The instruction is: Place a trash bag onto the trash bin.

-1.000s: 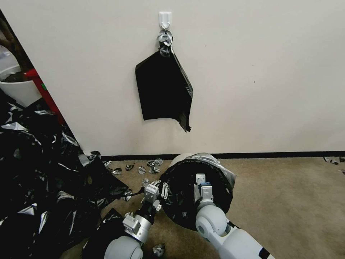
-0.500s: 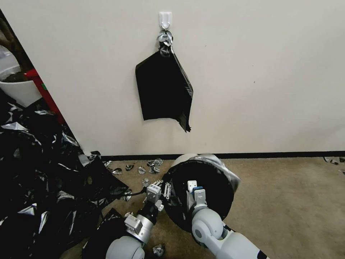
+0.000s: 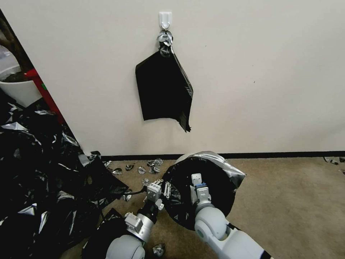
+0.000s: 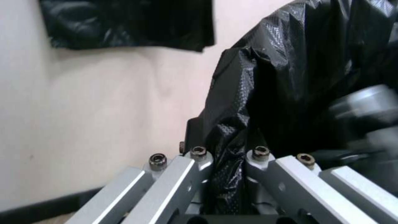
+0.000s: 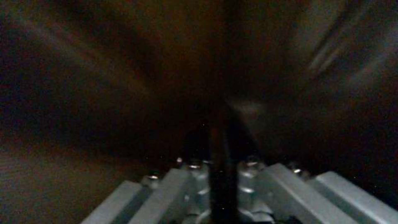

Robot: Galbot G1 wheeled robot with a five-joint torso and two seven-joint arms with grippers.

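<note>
black bag bundle (image 3: 163,88) on wall hook (image 3: 165,19)

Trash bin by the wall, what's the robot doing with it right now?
It is fitting the trash bag over the trash bin. The left gripper is shut on the bag's edge at the bin's left side. The right gripper is reaching inside the bag's mouth. The bag already covers most of the bin, with a little cream rim showing at the far left. A bundle of bags hangs on the wall above.
</note>
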